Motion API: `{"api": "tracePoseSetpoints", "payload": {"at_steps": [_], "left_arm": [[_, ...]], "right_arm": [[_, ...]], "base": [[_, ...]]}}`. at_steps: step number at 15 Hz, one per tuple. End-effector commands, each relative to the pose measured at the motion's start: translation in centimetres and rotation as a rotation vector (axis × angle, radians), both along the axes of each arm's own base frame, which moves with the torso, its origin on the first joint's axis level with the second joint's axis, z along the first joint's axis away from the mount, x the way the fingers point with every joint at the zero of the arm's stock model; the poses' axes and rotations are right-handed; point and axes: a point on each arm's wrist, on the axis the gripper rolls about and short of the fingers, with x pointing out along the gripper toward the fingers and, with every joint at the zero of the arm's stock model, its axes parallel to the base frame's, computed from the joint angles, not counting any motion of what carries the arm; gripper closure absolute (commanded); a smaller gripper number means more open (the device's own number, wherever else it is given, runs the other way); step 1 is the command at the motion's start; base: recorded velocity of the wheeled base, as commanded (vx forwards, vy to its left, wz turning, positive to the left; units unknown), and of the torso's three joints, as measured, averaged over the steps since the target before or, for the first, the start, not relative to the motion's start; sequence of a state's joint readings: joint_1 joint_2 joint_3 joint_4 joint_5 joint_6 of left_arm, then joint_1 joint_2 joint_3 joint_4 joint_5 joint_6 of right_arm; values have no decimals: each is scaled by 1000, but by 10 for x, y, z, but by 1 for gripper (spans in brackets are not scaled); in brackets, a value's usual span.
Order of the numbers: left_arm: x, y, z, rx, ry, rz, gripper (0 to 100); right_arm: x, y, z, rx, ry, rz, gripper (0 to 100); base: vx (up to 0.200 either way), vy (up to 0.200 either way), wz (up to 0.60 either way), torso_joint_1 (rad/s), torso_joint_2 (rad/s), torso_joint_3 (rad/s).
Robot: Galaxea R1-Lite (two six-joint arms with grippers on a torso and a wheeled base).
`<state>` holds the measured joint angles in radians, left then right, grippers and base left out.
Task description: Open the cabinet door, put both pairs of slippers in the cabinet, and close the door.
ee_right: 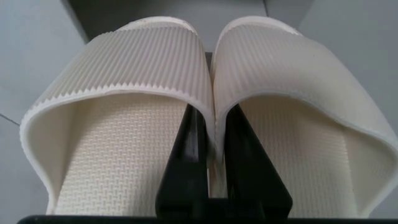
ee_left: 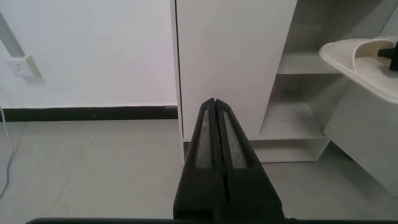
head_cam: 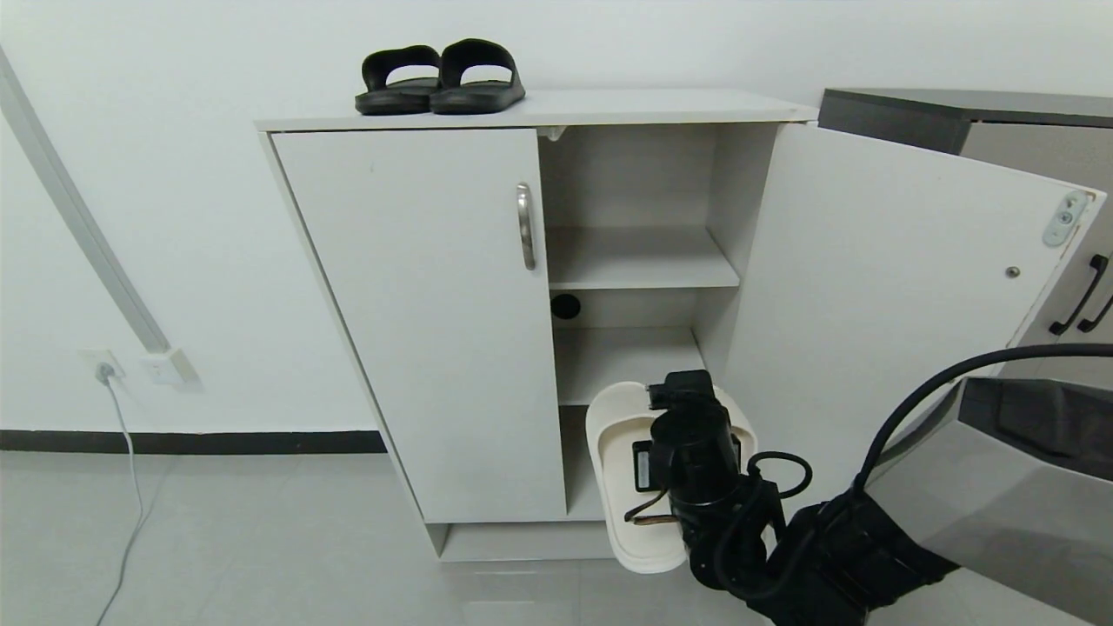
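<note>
In the head view the black wrist housing of the right arm (head_cam: 696,461) covers its own fingers and most of 1 of the 2 white slippers (head_cam: 619,461). The other slipper shows as a long pale sole, toe up towards the cabinet and heel hanging below the cabinet's base. The pair also hides the floor of the lowest compartment.

The right wrist view gives the grip itself. The right gripper (ee_right: 213,134) is clamped on the 2 inner strap edges, which are pressed together between its black fingers (ee_right: 186,155). The slippers' heels are cut off at the frame edge. The right arm comes in from the lower right, its wrist pointing into the open half of the cabinet (head_cam: 661,106), level with the lower shelf. The white pair is held in the air just in front of that opening.

The left gripper (ee_left: 214,109) has its 2 fingers pressed flat together with nothing between them. It points at the foot of the closed left door (head_cam: 417,330), above the floor. Its view catches a white slipper (ee_left: 360,59) from the side, beside the shelves.

The right door (head_cam: 878,296) stands swung wide open. The black slippers (head_cam: 439,78) sit side by side on the cabinet top, above the left door.
</note>
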<state>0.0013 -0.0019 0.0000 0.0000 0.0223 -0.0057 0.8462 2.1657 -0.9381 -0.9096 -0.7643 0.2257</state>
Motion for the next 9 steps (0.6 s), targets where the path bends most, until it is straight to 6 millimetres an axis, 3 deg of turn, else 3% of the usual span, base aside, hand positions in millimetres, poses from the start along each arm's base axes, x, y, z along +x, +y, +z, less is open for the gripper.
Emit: {"api": "tracePoseSetpoints", "payload": {"at_steps": [1, 9], "left_arm": [[0, 0, 0, 0, 2, 1, 100], [0, 0, 0, -2, 2, 1, 100]], "right_arm": [[-1, -1, -3, -11, 0, 2, 100], [10, -19, -9, -71, 18, -44, 100]], "base": [[0, 0, 0, 0, 0, 0], [0, 0, 0, 0, 0, 0]]}}
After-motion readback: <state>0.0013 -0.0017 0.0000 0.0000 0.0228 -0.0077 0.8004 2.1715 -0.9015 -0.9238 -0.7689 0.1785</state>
